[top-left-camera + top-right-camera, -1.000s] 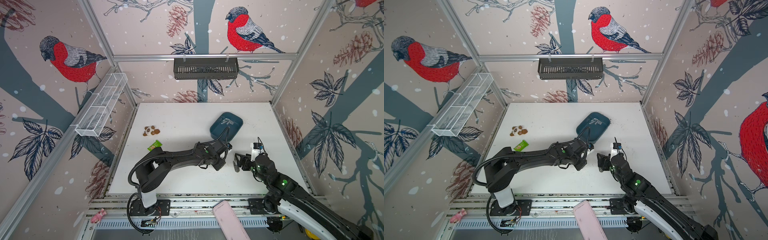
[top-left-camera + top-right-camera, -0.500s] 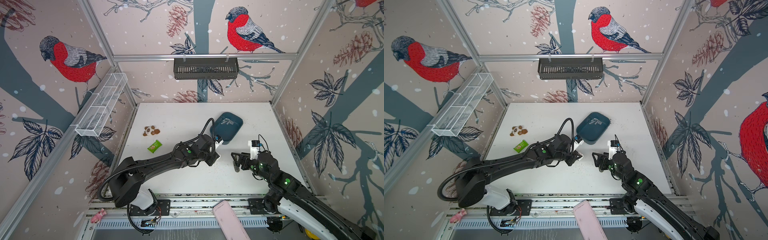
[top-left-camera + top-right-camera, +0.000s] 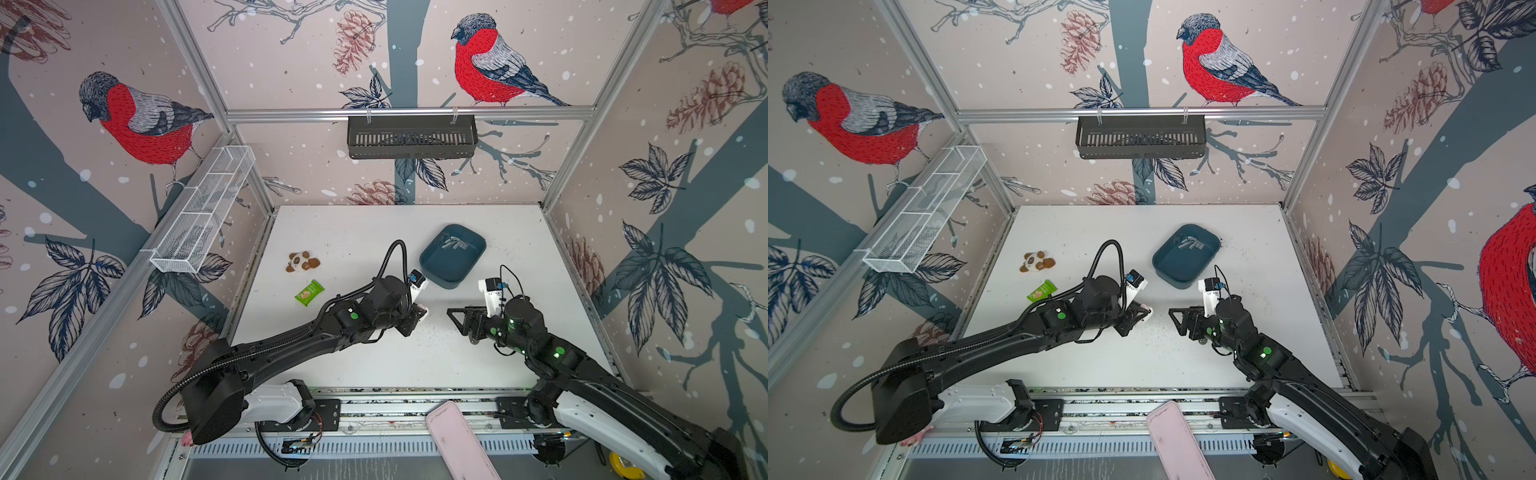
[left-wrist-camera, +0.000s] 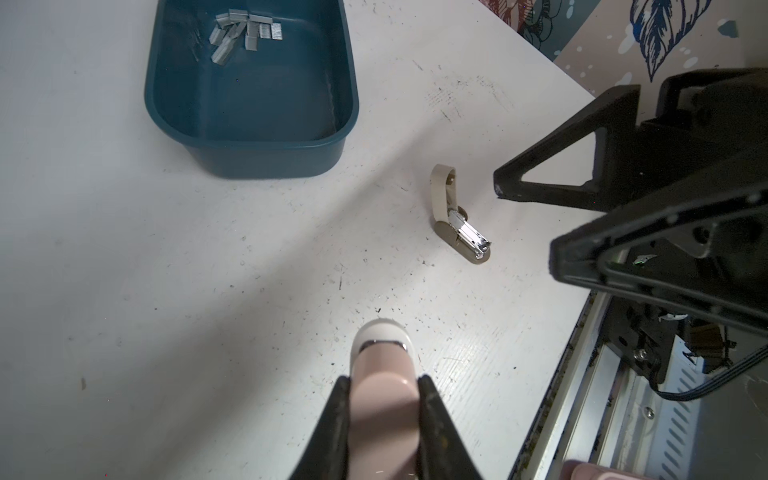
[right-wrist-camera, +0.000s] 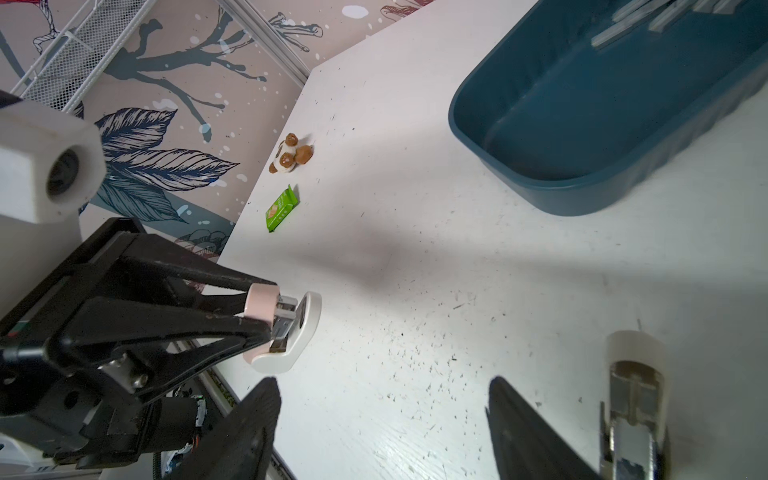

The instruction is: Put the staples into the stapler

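My left gripper [image 4: 383,380] is shut on a pink and white mini stapler [image 4: 382,399], held just above the table's middle [image 3: 417,316]. In the right wrist view this stapler [image 5: 291,328] shows its metal magazine between pink top and white base. A second, beige stapler [image 4: 457,216] lies flipped open on the table beside my right gripper [image 3: 461,326], which stands open and empty [image 5: 382,386]. The staples [image 3: 455,243], several silvery strips, lie in the far end of a dark blue tray [image 3: 449,272].
A small brown and white toy [image 3: 302,262] and a green packet [image 3: 309,292] lie on the left of the table. A black basket [image 3: 411,137] hangs on the back wall, a white wire rack [image 3: 203,212] on the left wall. A pink object [image 3: 457,440] leans at the front rail.
My left arm has drawn back to the left with the pink stapler, its elbow swinging low and outward. The right gripper has edged left and stayed open.
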You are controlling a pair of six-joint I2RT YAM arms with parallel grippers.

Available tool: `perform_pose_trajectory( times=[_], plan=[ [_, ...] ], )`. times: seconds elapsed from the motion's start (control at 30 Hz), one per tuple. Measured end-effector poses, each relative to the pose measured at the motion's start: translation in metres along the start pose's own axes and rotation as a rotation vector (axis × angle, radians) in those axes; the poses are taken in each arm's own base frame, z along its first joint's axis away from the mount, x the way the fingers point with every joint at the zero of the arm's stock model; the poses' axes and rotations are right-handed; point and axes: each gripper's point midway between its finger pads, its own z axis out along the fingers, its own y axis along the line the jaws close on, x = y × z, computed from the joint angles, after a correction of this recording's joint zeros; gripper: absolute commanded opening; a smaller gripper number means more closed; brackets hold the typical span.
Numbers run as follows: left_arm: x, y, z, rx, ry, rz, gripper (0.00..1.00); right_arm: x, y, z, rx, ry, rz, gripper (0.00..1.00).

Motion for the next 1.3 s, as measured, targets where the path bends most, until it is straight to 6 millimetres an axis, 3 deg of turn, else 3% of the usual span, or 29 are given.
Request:
perform_pose_trajectory(
  times=[0.37, 0.57, 0.93, 1.3],
  plan=[
    [-0.009, 0.024, -0.014, 0.006, -0.075, -0.054, 0.18, -0.013, 0.027, 0.026, -0.083, 0.054, 0.001, 0.79],
    [-0.024, 0.011, -0.022, 0.078, -0.102, -0.017, 0.17, -0.020, 0.041, 0.043, -0.122, 0.094, -0.004, 0.78],
    [-0.029, 0.003, -0.027, 0.118, -0.096, 0.022, 0.14, -0.018, 0.041, 0.058, -0.122, 0.130, 0.003, 0.78],
    [-0.030, 0.000, -0.030, 0.125, -0.091, 0.033, 0.12, -0.017, 0.026, 0.065, -0.053, 0.124, -0.015, 0.77]
  ],
)
